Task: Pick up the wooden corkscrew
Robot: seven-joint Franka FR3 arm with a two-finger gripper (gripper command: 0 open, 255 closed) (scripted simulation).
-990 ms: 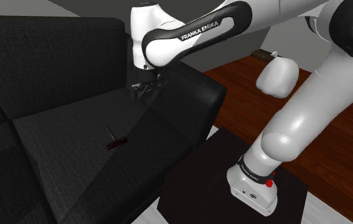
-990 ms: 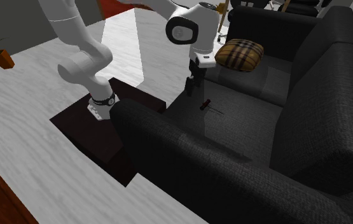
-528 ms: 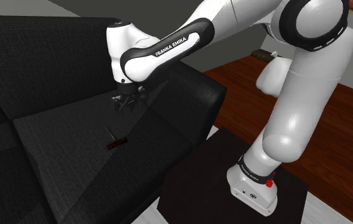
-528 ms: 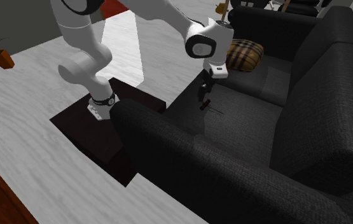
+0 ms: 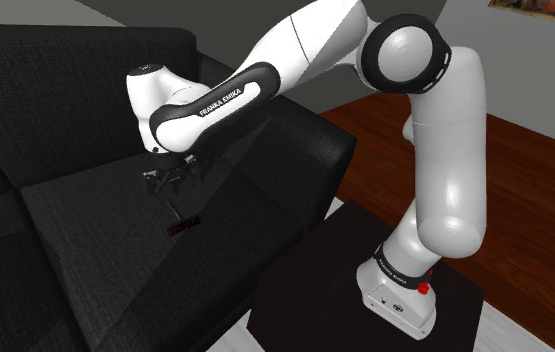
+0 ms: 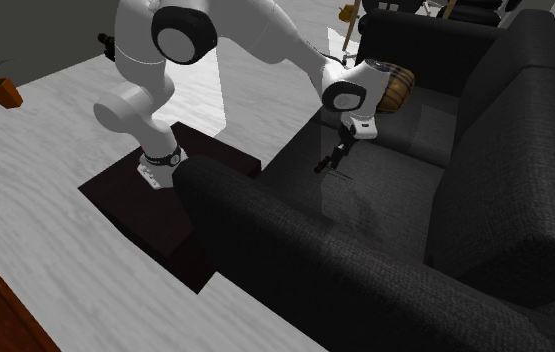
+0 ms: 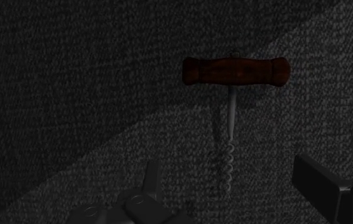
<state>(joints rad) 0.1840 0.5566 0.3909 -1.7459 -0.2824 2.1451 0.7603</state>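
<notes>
Black woven sofa seat (image 5: 75, 215) is your work surface. You'll find the corkscrew (image 7: 235, 71) lying flat on it, with its dark reddish wooden handle away from the gripper (image 7: 235, 189) and its metal spiral pointing back toward it. Your fingers stand apart and grip nothing; in the wrist view the spiral's tip lies between them, untouched.
</notes>
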